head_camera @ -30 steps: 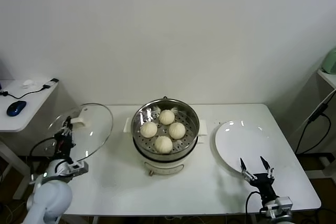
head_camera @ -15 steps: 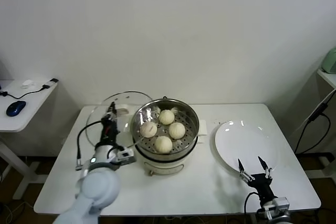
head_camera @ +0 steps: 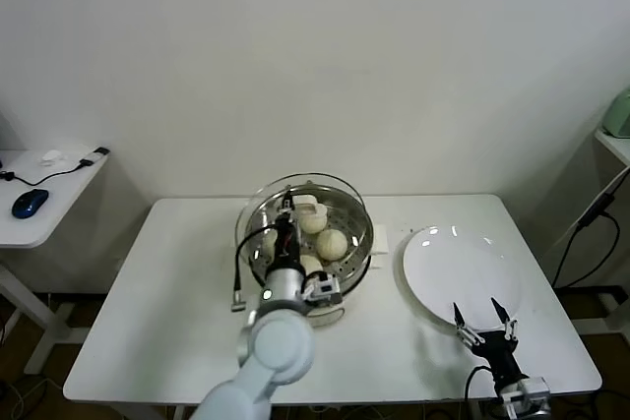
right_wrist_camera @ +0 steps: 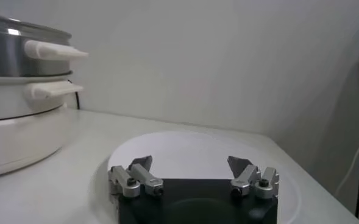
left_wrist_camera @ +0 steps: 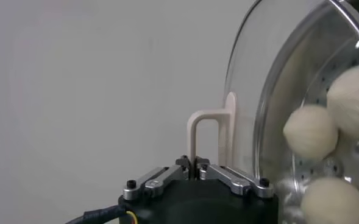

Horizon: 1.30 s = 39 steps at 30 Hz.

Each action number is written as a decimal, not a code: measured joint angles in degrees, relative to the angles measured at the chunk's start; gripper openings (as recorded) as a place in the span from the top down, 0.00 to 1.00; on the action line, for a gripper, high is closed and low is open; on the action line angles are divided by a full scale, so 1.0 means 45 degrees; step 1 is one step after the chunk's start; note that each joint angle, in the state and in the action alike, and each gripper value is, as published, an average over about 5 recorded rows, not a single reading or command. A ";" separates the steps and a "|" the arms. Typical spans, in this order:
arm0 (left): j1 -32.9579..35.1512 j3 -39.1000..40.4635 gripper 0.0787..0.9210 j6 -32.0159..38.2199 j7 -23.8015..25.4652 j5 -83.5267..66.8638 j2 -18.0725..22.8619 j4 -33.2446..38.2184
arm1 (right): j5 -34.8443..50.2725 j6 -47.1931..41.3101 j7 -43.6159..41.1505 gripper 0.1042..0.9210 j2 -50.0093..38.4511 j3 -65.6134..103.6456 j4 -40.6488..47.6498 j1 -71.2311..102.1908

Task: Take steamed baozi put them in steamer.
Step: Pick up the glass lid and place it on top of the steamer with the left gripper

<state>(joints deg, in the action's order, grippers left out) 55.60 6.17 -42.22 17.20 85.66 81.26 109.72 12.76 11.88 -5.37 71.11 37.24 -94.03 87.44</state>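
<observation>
Left gripper [left_wrist_camera: 195,163] clamps the glass lid's handle [left_wrist_camera: 205,131] over the steamer [head_camera: 356,243]; four baozi [head_camera: 332,242] visible. Right gripper [head_camera: 482,319] gapes, idle, at the plate's [head_camera: 443,268] five o'clock.

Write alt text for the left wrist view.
The left gripper is shut on the cream handle of the glass lid, held over the steamer, where three steamed baozi show on its perforated tray.

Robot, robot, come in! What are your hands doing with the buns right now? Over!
Left gripper shut on glass lid handle, over steamer. Right gripper open, idle by white plate. Baozi inside steamer.
</observation>
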 measured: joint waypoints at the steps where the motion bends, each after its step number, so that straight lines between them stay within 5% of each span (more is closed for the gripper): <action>1: -0.0056 0.0067 0.93 0.0000 0.0032 0.0123 0.0140 -0.0154 | -0.0005 0.0038 0.0015 0.12 0.0018 0.0004 0.0032 -0.0012; 16: -0.0246 0.0359 0.93 0.0006 0.0051 0.1094 0.1122 -0.1706 | -0.0079 0.0613 0.0276 0.12 0.0218 0.0052 0.0378 -0.0072; 39: -0.0036 -0.0102 0.93 0.0021 -0.0505 0.1206 0.1049 -0.2277 | -0.0269 0.1355 0.0333 0.12 0.0295 0.0059 0.0809 -0.0165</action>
<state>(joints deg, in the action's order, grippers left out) 55.43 5.71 -42.13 14.93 91.09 85.98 99.47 11.55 17.98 -3.86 72.44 37.51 -90.39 86.70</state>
